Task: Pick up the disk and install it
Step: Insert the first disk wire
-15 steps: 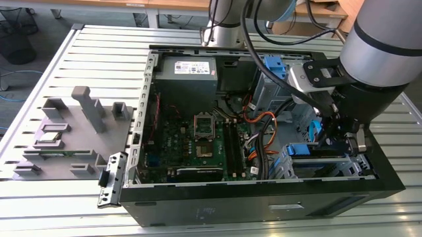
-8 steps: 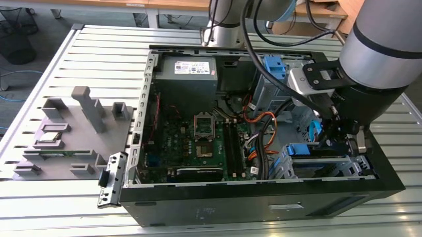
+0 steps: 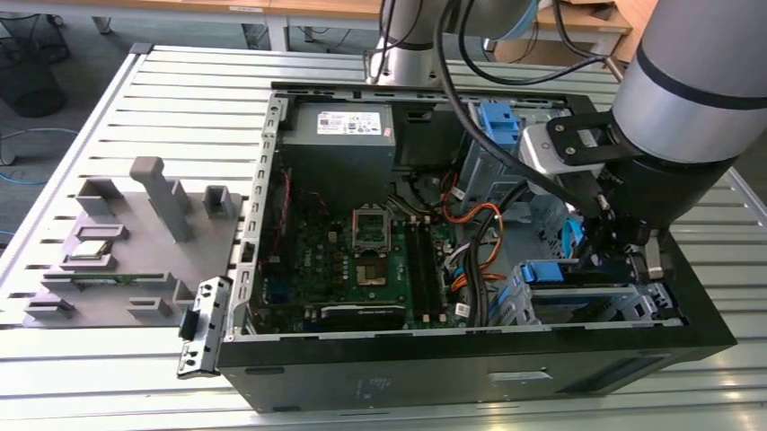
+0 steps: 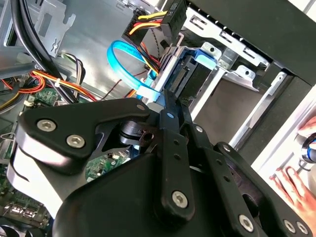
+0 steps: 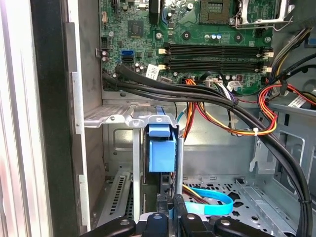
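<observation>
1. The gripper (image 5: pixel 169 201) is down inside the open computer case (image 3: pixel 480 382), at its near corner on the exterior view's right.
2. In both wrist views its fingers stand close together with almost no gap. I cannot tell whether they pinch a bit of the blue frame or only press against it.
3. The disk (image 5: pixel 162 153) sits edge-on in a slot of the metal drive cage (image 5: pixel 116 118), just beyond the fingertips. Its blue frame and tab stick out of the cage, so I judge it not fully seated.
4. Jamming is a risk: if the disk goes in slightly tilted, its frame could catch on the cage rails and stick.
5. A flat light-blue cable (image 5: pixel 212 200) loops just beside the slot. It could get trapped between the disk and the cage, or snag on a finger.
6. A thick bundle of black and coloured wires (image 5: pixel 197 96) crosses just beyond the cage, between it and the green circuit board (image 5: pixel 207 29). A sideways move of the arm might drag it.
7. In the second wrist view a person's hand (image 4: pixel 289 185) rests outside the case wall, near the tool, so a sudden swing could strike it.
</observation>
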Controlling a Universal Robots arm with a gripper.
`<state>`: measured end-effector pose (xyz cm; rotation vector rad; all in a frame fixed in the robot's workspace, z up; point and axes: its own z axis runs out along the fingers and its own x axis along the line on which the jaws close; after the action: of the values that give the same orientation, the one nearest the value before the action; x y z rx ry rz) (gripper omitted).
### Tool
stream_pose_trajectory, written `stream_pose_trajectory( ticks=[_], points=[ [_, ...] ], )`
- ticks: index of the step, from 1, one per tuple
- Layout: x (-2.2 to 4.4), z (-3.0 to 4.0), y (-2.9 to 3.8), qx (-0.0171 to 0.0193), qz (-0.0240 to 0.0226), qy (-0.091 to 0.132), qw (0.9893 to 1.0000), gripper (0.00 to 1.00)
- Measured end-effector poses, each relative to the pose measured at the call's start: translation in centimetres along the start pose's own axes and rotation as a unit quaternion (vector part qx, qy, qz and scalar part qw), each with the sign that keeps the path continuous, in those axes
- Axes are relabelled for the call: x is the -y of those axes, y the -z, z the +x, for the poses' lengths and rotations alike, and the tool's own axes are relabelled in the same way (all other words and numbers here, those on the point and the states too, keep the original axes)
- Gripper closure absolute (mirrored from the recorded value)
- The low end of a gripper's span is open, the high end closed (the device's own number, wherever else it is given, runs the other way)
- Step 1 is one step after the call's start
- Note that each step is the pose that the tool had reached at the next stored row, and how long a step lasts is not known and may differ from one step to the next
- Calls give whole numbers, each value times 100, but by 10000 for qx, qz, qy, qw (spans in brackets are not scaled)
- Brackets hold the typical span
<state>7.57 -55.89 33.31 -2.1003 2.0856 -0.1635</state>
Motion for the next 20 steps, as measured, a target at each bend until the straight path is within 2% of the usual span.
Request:
stream_pose_trajectory(
  ticks=[4, 10, 20],
  points=[
    [-10, 1, -13, 6, 31, 1, 10000, 84],
    [-27, 1, -28, 12, 54, 1, 10000, 84],
    [-38, 3, -54, 9, 60, 2, 10000, 84]
  ],
)
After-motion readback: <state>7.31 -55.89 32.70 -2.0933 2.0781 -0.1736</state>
